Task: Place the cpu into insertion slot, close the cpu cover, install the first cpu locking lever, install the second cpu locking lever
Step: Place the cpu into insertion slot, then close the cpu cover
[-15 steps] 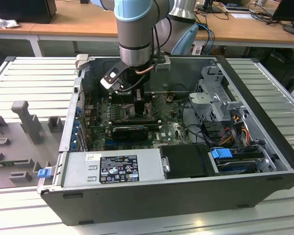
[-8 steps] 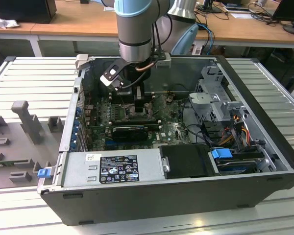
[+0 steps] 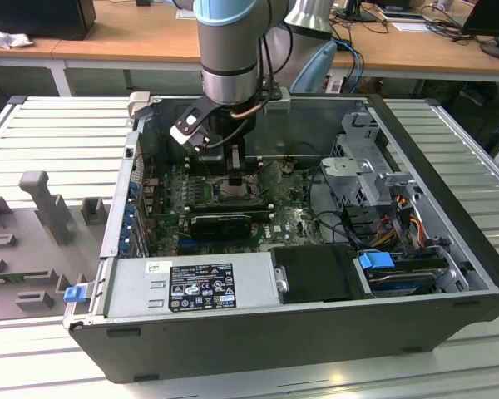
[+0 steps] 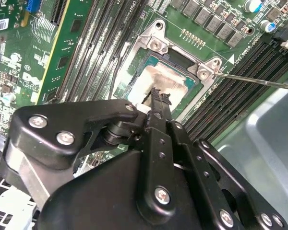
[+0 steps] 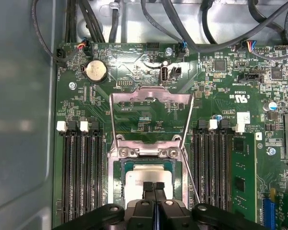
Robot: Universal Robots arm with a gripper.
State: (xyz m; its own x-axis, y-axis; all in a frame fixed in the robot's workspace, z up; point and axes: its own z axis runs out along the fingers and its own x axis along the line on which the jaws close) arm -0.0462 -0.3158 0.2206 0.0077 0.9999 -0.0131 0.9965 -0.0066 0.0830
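the small flat square cpu with a pale silvery face (image 5: pixel 149 173) lies in the square dark insertion slot with a silvery rim (image 5: pixel 119 178), so the placing step looks nearly done. the black hand (image 5: pixel 154 186) has its fingers drawn together on nothing, tips at the chip's face. the thin silvery-grey cpu cover frame (image 5: pixel 134 98) stands open; closing it calls for the hand to clear. one of each, plus two thin wire levers (image 5: pixel 191 175).

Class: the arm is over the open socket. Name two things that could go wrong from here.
The shut gripper hangs right over the cpu in the insertion slot; pushing down could shift or scratch it.
The cpu cover lies open and a locking lever sticks out beside it; the arm might snag either.
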